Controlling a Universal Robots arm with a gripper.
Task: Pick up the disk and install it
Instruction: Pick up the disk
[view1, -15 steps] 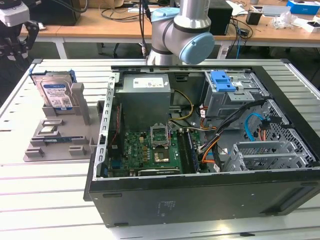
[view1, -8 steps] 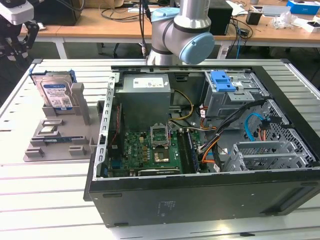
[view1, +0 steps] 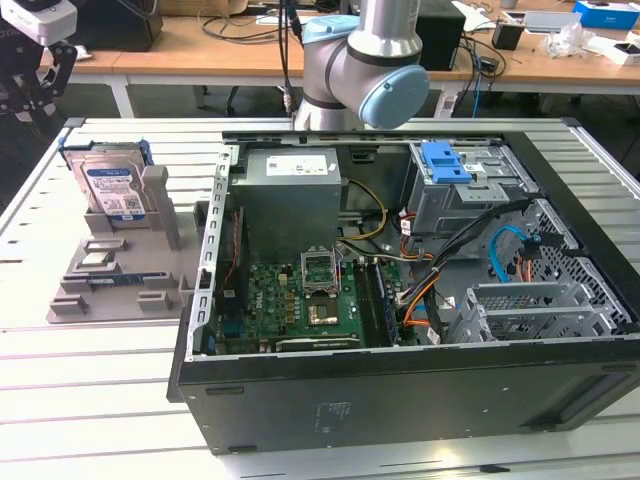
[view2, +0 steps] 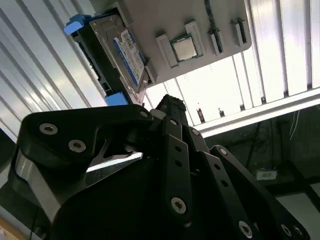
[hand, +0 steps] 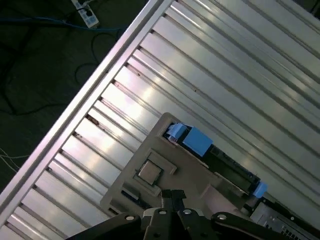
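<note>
Gripper (view2: 170, 103), fingers closed on nothing, hovers near the disk (view2: 126, 54).

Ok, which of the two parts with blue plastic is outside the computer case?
The disk, standing on edge in the grey holder at the exterior view's left. The other, the drive cage with the blue latch, sits inside the open case.
</note>
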